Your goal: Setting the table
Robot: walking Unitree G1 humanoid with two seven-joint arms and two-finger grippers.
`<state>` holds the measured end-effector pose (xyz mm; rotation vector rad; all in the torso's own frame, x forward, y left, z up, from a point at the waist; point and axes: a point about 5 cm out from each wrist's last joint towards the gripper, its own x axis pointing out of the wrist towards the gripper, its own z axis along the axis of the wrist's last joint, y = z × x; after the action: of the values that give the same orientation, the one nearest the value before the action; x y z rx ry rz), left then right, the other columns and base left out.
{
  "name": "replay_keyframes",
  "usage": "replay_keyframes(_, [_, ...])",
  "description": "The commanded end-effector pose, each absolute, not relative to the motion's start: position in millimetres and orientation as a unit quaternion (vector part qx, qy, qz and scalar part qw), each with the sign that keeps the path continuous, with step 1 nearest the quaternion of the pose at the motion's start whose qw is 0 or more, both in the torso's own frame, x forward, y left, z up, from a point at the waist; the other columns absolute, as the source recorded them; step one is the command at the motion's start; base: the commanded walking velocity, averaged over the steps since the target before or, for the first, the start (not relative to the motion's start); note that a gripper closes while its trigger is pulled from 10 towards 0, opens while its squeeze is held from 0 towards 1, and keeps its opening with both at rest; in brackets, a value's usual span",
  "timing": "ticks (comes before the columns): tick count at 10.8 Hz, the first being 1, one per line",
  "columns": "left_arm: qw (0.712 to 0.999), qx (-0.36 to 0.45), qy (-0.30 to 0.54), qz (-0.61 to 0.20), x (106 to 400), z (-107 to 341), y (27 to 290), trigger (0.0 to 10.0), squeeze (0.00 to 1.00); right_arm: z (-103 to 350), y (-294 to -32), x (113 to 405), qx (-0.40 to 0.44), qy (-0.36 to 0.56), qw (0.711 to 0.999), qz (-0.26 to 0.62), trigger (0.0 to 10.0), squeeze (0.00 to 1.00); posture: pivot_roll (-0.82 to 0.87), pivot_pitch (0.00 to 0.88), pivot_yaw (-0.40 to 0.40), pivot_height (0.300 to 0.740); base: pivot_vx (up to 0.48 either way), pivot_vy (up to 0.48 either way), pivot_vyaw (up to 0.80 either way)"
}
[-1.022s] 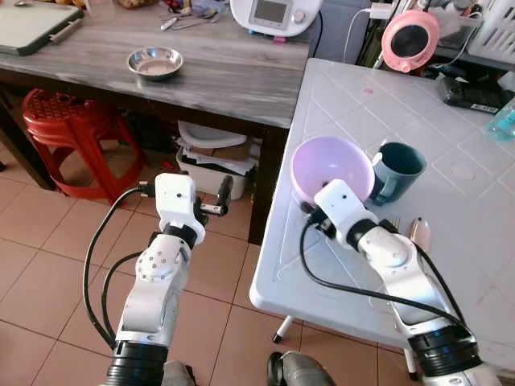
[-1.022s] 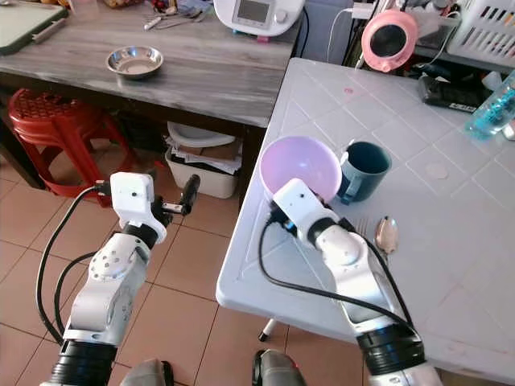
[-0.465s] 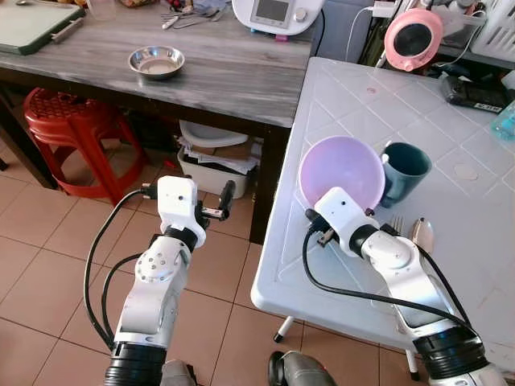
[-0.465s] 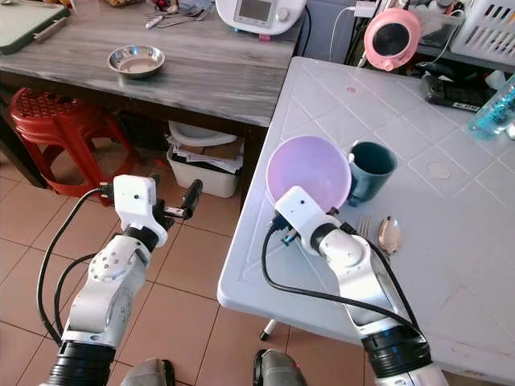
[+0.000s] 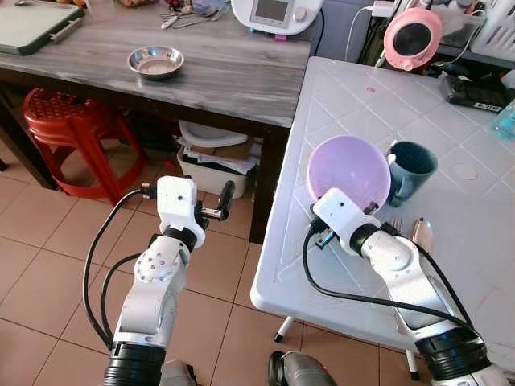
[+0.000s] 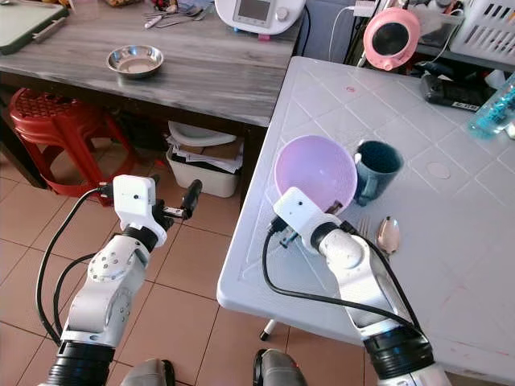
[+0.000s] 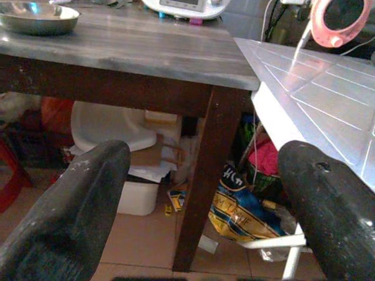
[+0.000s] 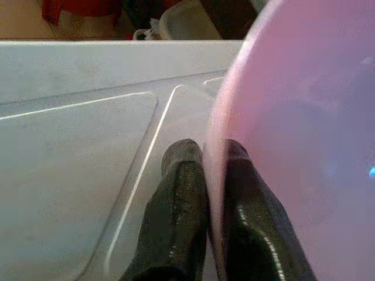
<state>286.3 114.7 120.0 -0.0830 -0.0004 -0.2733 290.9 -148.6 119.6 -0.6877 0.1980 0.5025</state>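
A lilac plastic bowl (image 5: 350, 170) sits near the left edge of the white table (image 5: 354, 104), its opening tipped toward me. My right gripper (image 8: 206, 149) is shut on the bowl's near rim, one finger inside and one outside. The bowl's right side is against a teal mug (image 5: 412, 165). A spoon (image 5: 420, 233) and a fork (image 5: 396, 223) lie just right of my right forearm. My left gripper (image 7: 199, 234) is open and holds nothing. It hangs over the tiled floor left of the table, pointing at the wooden table's leg (image 7: 202, 175).
A grey wooden table (image 5: 201, 72) at the left carries a small steel bowl (image 5: 155, 60) and a white appliance (image 5: 275, 14). A red stool (image 5: 68, 129) and a white bin (image 5: 211, 165) stand beneath it. A pink round gadget (image 5: 412, 39) and a blue bottle (image 6: 492, 108) stand at the white table's far side.
The lilac bowl has moved right in my right gripper, and the teal mug beside it has shifted right as well. My left arm has stayed put.
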Motion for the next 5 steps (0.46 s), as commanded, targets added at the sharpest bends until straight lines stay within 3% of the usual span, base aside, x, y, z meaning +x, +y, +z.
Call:
replay_keyframes(1, [0.990,-0.038,0.007,-0.134,283.7,117.8,114.1,10.0,0.00,95.8,-152.8,282.5,-0.330,0.149,0.896,0.255,0.0,0.00,-0.09,0.149,-0.034,0.740,0.000,0.000,0.00])
replay_keyframes(4, [0.992,-0.033,0.012,-0.124,284.0,116.0,117.8,10.0,0.00,91.6,-153.9,278.5,-0.331,0.151,0.897,0.253,0.0,0.00,-0.09,0.151,-0.038,0.740,0.000,0.000,0.00])
replay_keyframes(5, [0.992,-0.030,0.010,-0.126,284.3,116.7,117.9,10.0,0.00,92.7,-154.1,278.7,-0.335,0.145,0.897,0.249,0.0,0.00,-0.09,0.152,-0.032,0.740,0.000,0.371,0.00])
